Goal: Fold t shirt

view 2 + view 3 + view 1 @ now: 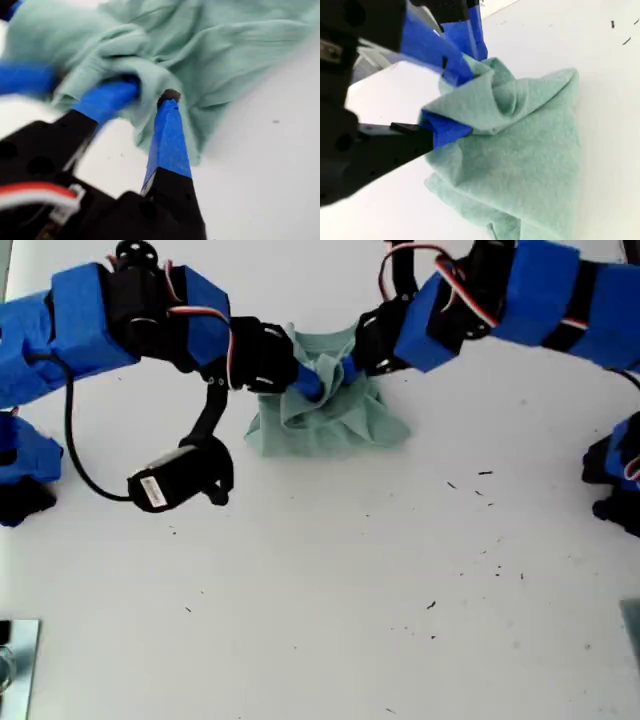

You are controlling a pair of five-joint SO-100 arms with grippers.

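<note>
The pale green t shirt (pixel 330 430) lies bunched in a small heap on the white table, at the exterior view's upper middle. Both arms meet over it. My first gripper (pixel 348 370) comes in from the exterior view's right. In its own view my first gripper (pixel 147 92) is shut on a bunched fold of the t shirt (pixel 225 55). My second gripper (pixel 305 380) reaches in from the exterior view's left. Its own view shows my second gripper (pixel 462 102) shut on a raised fold of the t shirt (pixel 530 165), with the other arm's blue fingers just behind.
A black wrist camera (pixel 175 485) hangs under the arm at the exterior view's left. Dark specks (pixel 485 475) dot the white table (pixel 330 610). Blue arm bases (pixel 25 465) stand at both side edges. A metal object (pixel 15 660) sits at the exterior view's lower left corner.
</note>
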